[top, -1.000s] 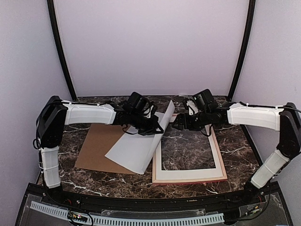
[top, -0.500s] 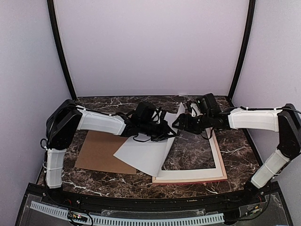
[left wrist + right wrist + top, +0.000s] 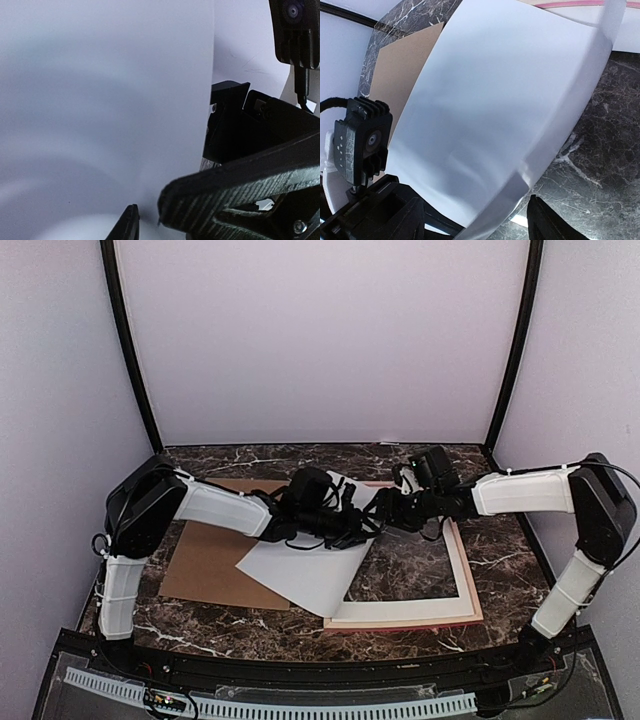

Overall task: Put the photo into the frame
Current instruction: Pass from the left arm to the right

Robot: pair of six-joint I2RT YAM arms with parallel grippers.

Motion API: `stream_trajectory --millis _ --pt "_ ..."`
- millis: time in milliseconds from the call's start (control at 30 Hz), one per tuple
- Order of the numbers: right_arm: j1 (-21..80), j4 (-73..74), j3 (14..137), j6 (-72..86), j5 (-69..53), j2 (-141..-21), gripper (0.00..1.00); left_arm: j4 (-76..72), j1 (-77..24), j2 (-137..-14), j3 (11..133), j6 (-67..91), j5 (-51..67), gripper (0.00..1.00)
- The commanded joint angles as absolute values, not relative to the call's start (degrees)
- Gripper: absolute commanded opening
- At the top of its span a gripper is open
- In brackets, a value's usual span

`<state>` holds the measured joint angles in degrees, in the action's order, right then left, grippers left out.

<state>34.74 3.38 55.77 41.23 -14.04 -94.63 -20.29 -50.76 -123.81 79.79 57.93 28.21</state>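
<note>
The photo (image 3: 305,570) shows only its white back. It slopes down from the grippers, over the left side of the frame (image 3: 476,600) and onto the table. My left gripper (image 3: 362,523) is opening at the photo's upper right edge; in the left wrist view the sheet (image 3: 100,100) fills the picture above the partly open fingers (image 3: 147,212). My right gripper (image 3: 388,510) faces it closely. In the right wrist view its fingers (image 3: 475,225) stand wide apart around the photo's curled edge (image 3: 495,100), not pinching it.
A white mat board (image 3: 400,612) with a cut-out window lies in the pink-edged frame. The brown backing panel (image 3: 205,560) lies flat at the left, partly under the photo, and also shows in the right wrist view (image 3: 405,65). Dark marble table; walls close behind.
My left arm has carried the photo to the right and lower, so the sheet now lies flatter over the frame's left side. My right gripper has dropped and closed in on the photo's edge.
</note>
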Motion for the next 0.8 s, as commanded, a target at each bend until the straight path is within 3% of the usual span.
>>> stream_trajectory --millis 0,367,767 --pt "34.4 1.6 55.6 41.9 -12.8 -95.6 0.69 -22.3 -51.1 -123.5 79.0 58.2 29.9 0.33" --pt "33.5 1.6 54.3 41.4 -10.0 -96.6 0.34 -22.7 -51.3 -123.6 78.6 58.0 30.7 0.38" --pt "29.6 5.7 54.2 35.3 -9.1 -96.3 0.00 -19.3 -51.3 -121.2 78.8 53.4 31.7 0.55"
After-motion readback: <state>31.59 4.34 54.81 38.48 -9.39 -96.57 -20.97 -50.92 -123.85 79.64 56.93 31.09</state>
